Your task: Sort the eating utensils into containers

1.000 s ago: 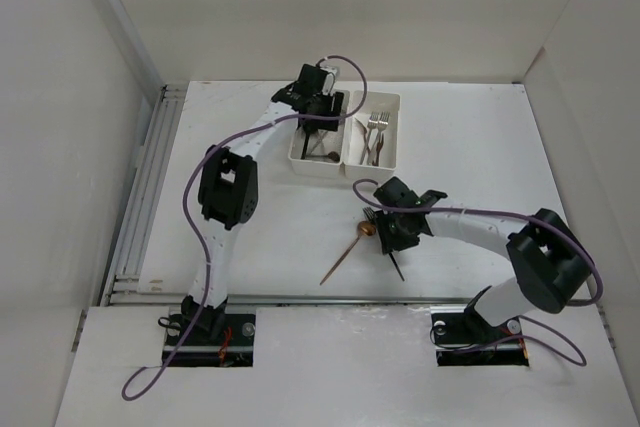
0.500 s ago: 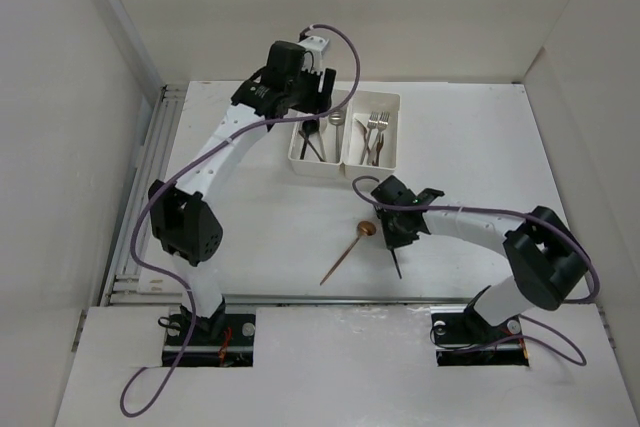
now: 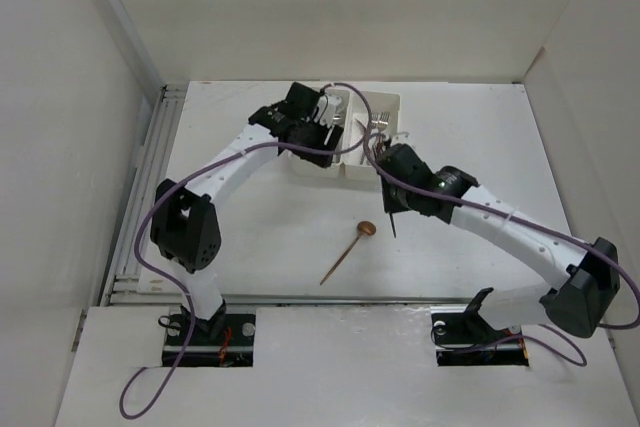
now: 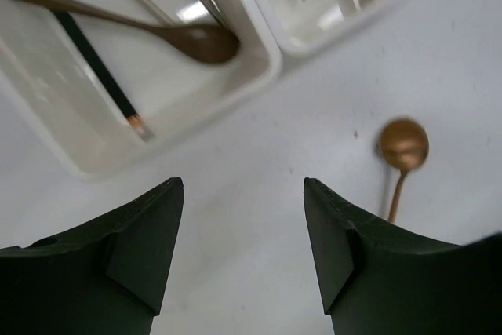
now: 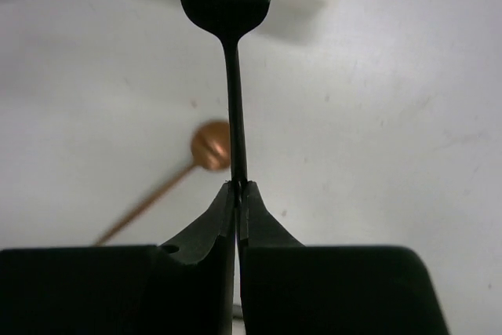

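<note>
My right gripper [image 5: 238, 186] is shut on the handle of a dark fork [image 5: 227, 5] and holds it above the table, tines toward the bins. In the top view that gripper [image 3: 397, 185] is just in front of the right white bin [image 3: 388, 102], with the fork's handle [image 3: 392, 225] hanging below it. My left gripper [image 4: 243, 182] is open and empty above bare table, just in front of the left bin [image 4: 267, 68]. The left bin holds a brown spoon [image 4: 196, 39] and a black-handled utensil [image 4: 94, 68]. A copper spoon [image 3: 345, 250] lies on the table.
The left arm [image 3: 240, 152] arches over the left bin and hides most of it in the top view. Silver forks [image 3: 378, 125] lie in the right bin. White walls [image 3: 110, 67] enclose the table on the left, back and right.
My right gripper has lifted the dark fork off the table and carried it back toward the right bin. My left gripper rose from the left bin, then came down open in front of it.
</note>
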Controlling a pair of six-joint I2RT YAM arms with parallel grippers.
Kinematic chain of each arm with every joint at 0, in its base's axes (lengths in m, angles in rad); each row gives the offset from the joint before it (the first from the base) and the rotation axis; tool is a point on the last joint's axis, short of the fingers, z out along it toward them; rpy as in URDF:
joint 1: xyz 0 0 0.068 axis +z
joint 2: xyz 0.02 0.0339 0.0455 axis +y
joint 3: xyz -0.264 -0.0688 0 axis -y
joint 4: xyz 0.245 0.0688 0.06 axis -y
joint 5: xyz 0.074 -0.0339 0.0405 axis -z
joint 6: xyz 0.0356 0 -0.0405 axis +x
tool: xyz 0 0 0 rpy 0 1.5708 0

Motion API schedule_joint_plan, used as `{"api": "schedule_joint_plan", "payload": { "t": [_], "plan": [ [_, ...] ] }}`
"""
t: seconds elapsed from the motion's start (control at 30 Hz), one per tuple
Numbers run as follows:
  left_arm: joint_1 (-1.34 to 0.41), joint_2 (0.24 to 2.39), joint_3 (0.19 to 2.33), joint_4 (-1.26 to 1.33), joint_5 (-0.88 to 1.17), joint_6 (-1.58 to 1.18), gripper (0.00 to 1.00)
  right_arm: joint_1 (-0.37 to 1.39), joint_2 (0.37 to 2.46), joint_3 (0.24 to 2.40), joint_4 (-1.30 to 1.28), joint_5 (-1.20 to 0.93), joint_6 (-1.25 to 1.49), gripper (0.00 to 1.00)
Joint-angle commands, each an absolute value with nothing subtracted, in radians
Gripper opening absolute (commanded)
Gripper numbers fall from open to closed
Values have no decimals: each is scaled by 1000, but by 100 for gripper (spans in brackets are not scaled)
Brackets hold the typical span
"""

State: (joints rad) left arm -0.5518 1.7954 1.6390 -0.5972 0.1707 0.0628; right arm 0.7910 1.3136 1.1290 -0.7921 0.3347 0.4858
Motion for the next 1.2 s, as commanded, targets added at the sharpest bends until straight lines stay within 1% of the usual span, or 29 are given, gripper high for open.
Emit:
{"api": "schedule_joint_plan", "payload": {
  "t": [0.0, 0.07, 0.13, 0.17, 0.2, 0.27, 0.3, 0.33, 0.43, 0.57, 0.6, 0.63, 0.67, 0.7, 0.73, 0.77, 0.83, 1.0, 1.1, 1.17],
  "plan": [
    [-595, 1674, 1519, -640, 248, 89, 59, 763, 1344, 1293, -760, 474, 407, 0],
    [-613, 1648, 1455, -630, 288, 89, 59, 684, 1403, 1386, -672, 486, 359, 0],
    [-649, 1611, 1369, -600, 322, 89, 59, 629, 1509, 1449, -597, 472, 293, 0],
    [-661, 1600, 1342, -600, 322, 89, 59, 583, 1546, 1498, -507, 462, 275, 0],
    [-687, 1591, 1295, -579, 337, 98, 59, 562, 1624, 1521, -465, 462, 262, 0],
    [-715, 1575, 1246, -558, 337, 110, 59, 505, 1713, 1578, -405, 421, 262, 0],
    [-729, 1563, 1220, -545, 319, 110, 59, 493, 1759, 1645, -373, 404, 262, 0],
    [-753, 1563, 1172, -514, 310, 110, 60, 492, 1852, 1682, -373, 394, 262, 0],
    [-800, 1590, 1118, -473, 287, 121, 62, 479, 2007, 1801, -382, 356, 271, 0],
    [-842, 1656, 1118, -427, 287, 103, 63, 479, 2089, 1807, -396, 356, 313, 0],
    [-842, 1657, 1118, -413, 287, 103, 63, 468, 2089, 1807, -396, 327, 313, 5],
    [-853, 1667, 1118, -402, 299, 103, 68, 468, 2101, 1798, -409, 318, 313, 13],
    [-853, 1677, 1118, -393, 299, 103, 73, 468, 2102, 1798, -422, 318, 313, 23],
    [-864, 1677, 1127, -393, 319, 103, 75, 468, 2102, 1789, -422, 318, 313, 33],
    [-864, 1686, 1127, -393, 356, 118, 79, 468, 2083, 1778, -422, 318, 313, 49],
    [-874, 1700, 1127, -384, 371, 139, 79, 468, 2050, 1751, -408, 318, 313, 54],
    [-888, 1718, 1127, -383, 397, 164, 79, 468, 2010, 1738, -399, 327, 295, 60],
    [-919, 1807, 1138, -328, 298, 164, 77, 468, 1872, 1683, -399, 339, 247, 62],
    [-946, 1833, 1138, -302, 204, 121, 68, 468, 1752, 1596, -374, 360, 235, 62],
    [-969, 1874, 1149, -302, 163, 108, 67, 468, 1669, 1556, -374, 374, 235, 63]
  ]
}}
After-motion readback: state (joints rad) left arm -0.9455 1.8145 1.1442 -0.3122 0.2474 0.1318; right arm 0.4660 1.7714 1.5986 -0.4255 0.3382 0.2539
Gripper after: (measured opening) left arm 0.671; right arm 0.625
